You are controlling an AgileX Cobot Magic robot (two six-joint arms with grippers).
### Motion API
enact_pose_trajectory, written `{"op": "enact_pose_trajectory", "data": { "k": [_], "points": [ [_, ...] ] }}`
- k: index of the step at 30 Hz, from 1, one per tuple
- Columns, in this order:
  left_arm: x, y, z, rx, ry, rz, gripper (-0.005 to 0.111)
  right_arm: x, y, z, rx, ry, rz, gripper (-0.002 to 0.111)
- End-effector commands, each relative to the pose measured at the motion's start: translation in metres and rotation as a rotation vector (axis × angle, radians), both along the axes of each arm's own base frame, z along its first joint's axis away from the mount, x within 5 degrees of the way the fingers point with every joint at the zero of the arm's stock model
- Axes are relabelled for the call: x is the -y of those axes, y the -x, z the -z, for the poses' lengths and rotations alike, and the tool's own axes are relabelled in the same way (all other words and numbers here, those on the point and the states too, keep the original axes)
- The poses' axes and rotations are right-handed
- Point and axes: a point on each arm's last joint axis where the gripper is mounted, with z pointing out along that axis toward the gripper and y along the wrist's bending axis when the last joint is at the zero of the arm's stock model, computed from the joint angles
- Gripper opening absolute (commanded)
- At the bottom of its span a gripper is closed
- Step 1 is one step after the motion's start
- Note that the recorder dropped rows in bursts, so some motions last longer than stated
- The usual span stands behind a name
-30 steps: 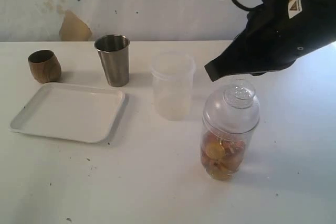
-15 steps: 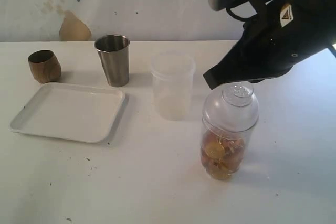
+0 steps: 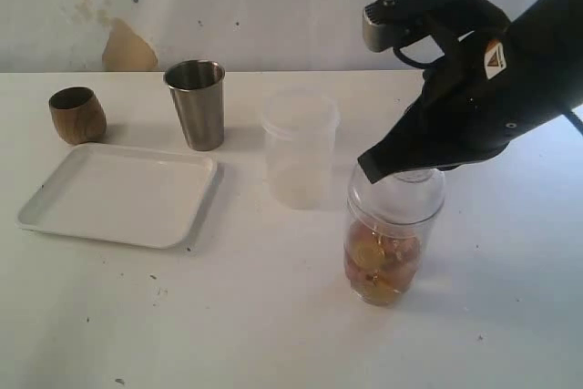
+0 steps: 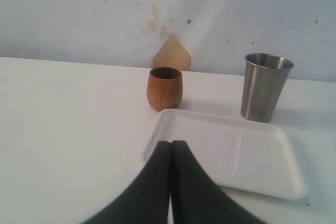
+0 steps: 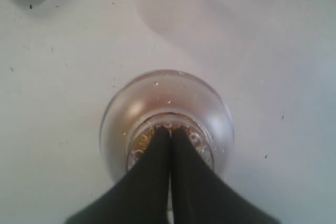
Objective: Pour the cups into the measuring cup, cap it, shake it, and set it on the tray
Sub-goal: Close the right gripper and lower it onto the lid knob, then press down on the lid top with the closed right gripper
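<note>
In the exterior view the measuring cup (image 3: 383, 266) stands on the table (image 3: 273, 316) at about 4 o'clock from the frosted cup (image 3: 300, 148), with brown and golden pieces in its lower half. The domed lid (image 3: 401, 199) is set on its mouth. The right gripper (image 3: 367, 168) is held over it, fingers pressed together and empty, their tips at the lid's short neck in the right wrist view; whether they bear on it cannot be told for certain. The left gripper (image 4: 171, 143) hangs with fingers together too, holding nothing, the tray (image 3: 118, 193) just beyond its tips.

The tray lies at about 9 o'clock from the frosted cup, with the wooden cup (image 3: 76, 115) at its 11 o'clock and the steel tumbler (image 3: 196, 105) at its 1 o'clock.

Capping is judged to be the step in hand. Pressure is best kept centred on the neck and directed straight down, so the tall cup is not tipped. The rim should be seated all round before any shaking is attempted.
</note>
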Motion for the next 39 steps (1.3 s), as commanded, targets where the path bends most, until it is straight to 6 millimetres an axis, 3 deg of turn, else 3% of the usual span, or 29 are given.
{"op": "enact_pose_trajectory", "data": {
  "k": [1, 12, 19, 32, 39],
  "points": [
    [0.000, 0.000, 0.000, 0.014, 0.000, 0.000, 0.000, 0.005, 0.002, 0.014, -0.079, 0.044, 0.010, 0.000],
    [0.000, 0.000, 0.000, 0.014, 0.000, 0.000, 0.000, 0.006, 0.004, 0.018, -0.131, 0.073, 0.008, 0.000],
    [0.000, 0.000, 0.000, 0.014, 0.000, 0.000, 0.000, 0.004, -0.001, 0.039, -0.252, 0.150, -0.022, 0.000],
    [0.000, 0.000, 0.000, 0.014, 0.000, 0.000, 0.000, 0.002, -0.006, 0.058, -0.361, 0.206, -0.029, 0.000],
    [0.000, 0.000, 0.000, 0.014, 0.000, 0.000, 0.000, 0.001, -0.007, 0.043, -0.297, 0.181, -0.032, 0.000]
  ]
}}
